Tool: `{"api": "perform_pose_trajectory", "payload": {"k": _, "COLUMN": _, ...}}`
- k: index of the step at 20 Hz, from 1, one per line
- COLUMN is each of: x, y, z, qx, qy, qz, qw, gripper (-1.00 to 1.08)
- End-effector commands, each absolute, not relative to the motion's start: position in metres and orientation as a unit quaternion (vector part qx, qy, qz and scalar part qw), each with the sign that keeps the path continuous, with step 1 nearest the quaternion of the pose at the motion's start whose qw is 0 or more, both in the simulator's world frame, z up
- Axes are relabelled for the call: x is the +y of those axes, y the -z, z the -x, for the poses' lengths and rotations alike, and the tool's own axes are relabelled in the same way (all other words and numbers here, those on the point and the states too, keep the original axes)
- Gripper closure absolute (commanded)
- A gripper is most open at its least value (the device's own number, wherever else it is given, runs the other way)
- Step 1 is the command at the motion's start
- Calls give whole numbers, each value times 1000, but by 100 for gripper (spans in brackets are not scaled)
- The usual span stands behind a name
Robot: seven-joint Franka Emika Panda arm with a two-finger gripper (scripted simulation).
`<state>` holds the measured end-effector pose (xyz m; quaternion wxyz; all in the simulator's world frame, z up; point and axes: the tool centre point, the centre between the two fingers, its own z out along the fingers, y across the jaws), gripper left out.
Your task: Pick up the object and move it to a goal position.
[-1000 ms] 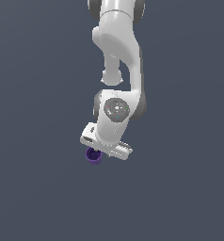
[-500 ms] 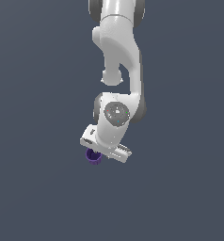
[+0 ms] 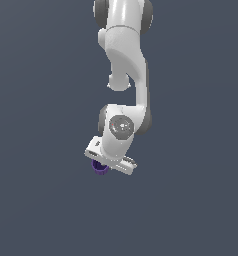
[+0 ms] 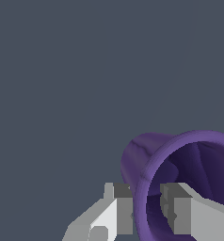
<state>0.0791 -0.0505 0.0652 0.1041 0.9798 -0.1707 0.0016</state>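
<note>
Arm [image 3: 125,65]: one white jointed arm, entering from the top of the exterior view and reaching down to about the middle of the scene. The background is a plain dark grey-blue, with no visible surface or edge.

Gripper [image 3: 102,165]: a white block at the lower end of the arm, tilted so that its long body runs down toward the exterior view's right. In the wrist view the gripper [image 4: 146,212] shows two fingers, grey at the tips and white behind. The fingers [image 4: 121,207] stand close together, with only a narrow gap between them. That gap is only partly filled by the wall of the cup, so the gripper is not yet closed on the cup's rim: one finger lies outside the wall and the other inside the hollow.

Cup [image 3: 99,167]: small, dark purple, much narrower than the gripper body. In the exterior view it sits directly under the gripper, at the end toward the exterior view's left, touching it and partly hidden by it. It appears to hang in open space, with nothing seen beneath it. In the wrist view the cup [image 4: 180,164] is close and large, lying tilted with its open mouth turned toward the camera. Its inside is visibly hollow, with faint ridges on the inner wall. One side runs out of frame.
</note>
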Motion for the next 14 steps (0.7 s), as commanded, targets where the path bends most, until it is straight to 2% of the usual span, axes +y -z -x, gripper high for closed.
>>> {"api": "perform_pose_trajectory", "payload": {"k": 1, "x": -50, "y": -65, "z": -79, "qx": -171, "qy": -2, "qz": -980, "qw": 104, "gripper": 108}}
{"api": "perform_pose_trajectory", "payload": {"k": 14, "x": -49, "y": -70, "z": -77, "qx": -171, "qy": -2, "qz": -980, "qw": 104, "gripper": 108}}
